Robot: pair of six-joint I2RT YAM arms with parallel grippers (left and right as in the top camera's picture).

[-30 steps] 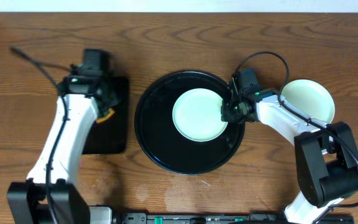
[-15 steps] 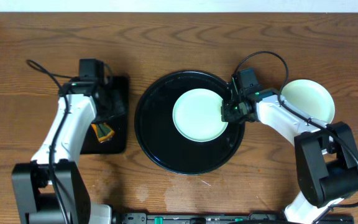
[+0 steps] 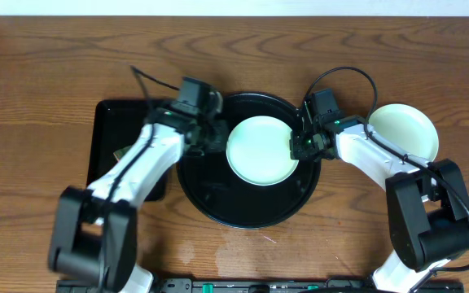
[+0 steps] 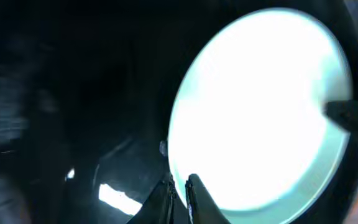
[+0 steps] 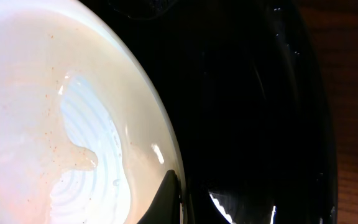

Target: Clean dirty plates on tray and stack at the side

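Note:
A pale mint-green plate (image 3: 259, 151) lies on the round black tray (image 3: 210, 191). My right gripper (image 3: 301, 148) is shut on the plate's right rim. In the right wrist view one finger (image 5: 174, 199) lies on the rim; the plate (image 5: 55, 124) shows a watery smear and orange specks. My left gripper (image 3: 216, 137) is over the tray at the plate's left edge. In the left wrist view its fingers (image 4: 180, 190) are pressed nearly together, with nothing seen between them, beside the bright plate (image 4: 260, 106). Another pale plate (image 3: 404, 130) sits on the table at the right.
A smaller rectangular black tray (image 3: 112, 122) lies at the left with a small tan object (image 3: 119, 151) on it. The right arm's cable (image 3: 344, 73) loops above the round tray's right edge. Brown wooden table (image 3: 47, 73) lies all round.
My left arm has swung right, from over the rectangular tray to the round tray, reaching the plate's left edge. The right arm and the plate have not moved.

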